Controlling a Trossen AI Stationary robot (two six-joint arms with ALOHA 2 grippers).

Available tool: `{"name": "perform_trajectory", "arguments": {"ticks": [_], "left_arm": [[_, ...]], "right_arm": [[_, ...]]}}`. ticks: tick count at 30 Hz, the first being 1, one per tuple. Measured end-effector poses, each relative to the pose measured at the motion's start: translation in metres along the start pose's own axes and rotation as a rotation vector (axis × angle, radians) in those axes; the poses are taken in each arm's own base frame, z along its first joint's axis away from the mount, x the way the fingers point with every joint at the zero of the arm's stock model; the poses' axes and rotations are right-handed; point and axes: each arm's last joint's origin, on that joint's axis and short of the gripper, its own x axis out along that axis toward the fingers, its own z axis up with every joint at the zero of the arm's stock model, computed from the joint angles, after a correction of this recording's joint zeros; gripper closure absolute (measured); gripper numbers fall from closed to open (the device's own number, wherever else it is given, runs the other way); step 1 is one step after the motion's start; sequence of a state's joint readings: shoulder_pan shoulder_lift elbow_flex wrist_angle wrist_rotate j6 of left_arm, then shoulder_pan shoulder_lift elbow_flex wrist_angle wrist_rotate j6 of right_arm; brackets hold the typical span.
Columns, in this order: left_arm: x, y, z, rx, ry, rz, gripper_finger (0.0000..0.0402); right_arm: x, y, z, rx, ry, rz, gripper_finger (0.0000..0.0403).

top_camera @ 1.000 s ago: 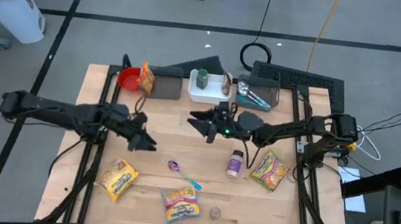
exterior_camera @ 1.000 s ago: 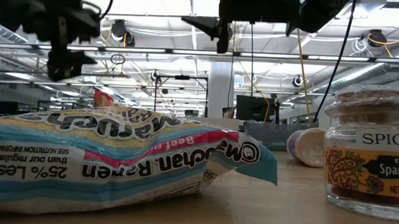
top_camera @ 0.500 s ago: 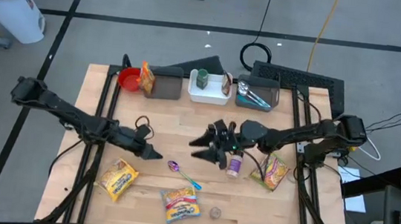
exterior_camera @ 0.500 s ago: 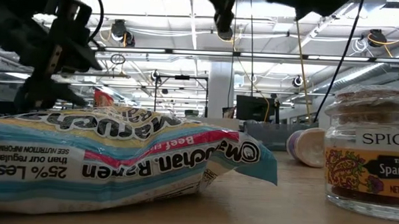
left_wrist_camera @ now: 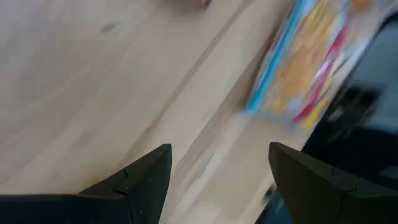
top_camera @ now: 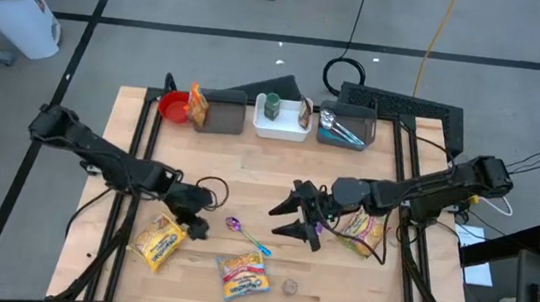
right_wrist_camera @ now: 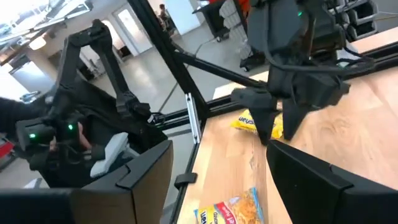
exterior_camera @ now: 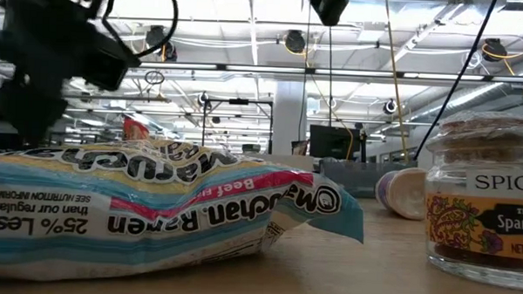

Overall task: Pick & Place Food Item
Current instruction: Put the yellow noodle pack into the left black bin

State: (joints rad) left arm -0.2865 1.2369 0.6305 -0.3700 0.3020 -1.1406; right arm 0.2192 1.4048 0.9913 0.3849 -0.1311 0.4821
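Beside left claw (top_camera: 198,226): ramen packet (top_camera: 157,240).

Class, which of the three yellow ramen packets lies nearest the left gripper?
The yellow ramen packet at the table's front left, just below the left gripper; the others lie centre-front and right.

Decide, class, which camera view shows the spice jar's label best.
The low view: the spice jar stands close on its right, label facing the camera and readable. The high view shows only its small lid from above. Neither wrist view shows it.
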Motion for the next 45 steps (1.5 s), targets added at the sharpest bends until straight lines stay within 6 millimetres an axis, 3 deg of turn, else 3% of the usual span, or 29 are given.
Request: {"name": "perform_trajectory", "arguments": {"ticks": [6,10,17,28,36,45], "left_arm": [[-0.040,-0.015,0.008,0.187,0.118,0.177,0.0128],[-0.048,-0.009,0.011,0.293,0.198,0.187,0.0128],[-0.046,0.021,0.006,0.428,0.375,0.209,0.0128],[-0.030,0.056,-0.006,0.551,0.523,0.155,0.0128],[-0.026,0.058,-0.003,0.553,0.488,0.107,0.0128],[-0.007,0.060,0.006,0.505,0.498,0.137,0.0128]], "right_arm": [[-0.001,-0.004,0.003,-0.004,-0.011,-0.016,0.0152],[-0.002,-0.010,0.006,0.002,-0.025,-0.041,0.0152],[-0.003,-0.018,0.011,0.008,-0.112,-0.179,0.0152],[-0.008,-0.023,0.032,0.002,-0.296,-0.169,0.0152],[-0.011,-0.030,0.038,0.005,-0.345,-0.219,0.0152],[-0.010,-0.030,0.037,0.017,-0.346,-0.218,0.0152]]}}
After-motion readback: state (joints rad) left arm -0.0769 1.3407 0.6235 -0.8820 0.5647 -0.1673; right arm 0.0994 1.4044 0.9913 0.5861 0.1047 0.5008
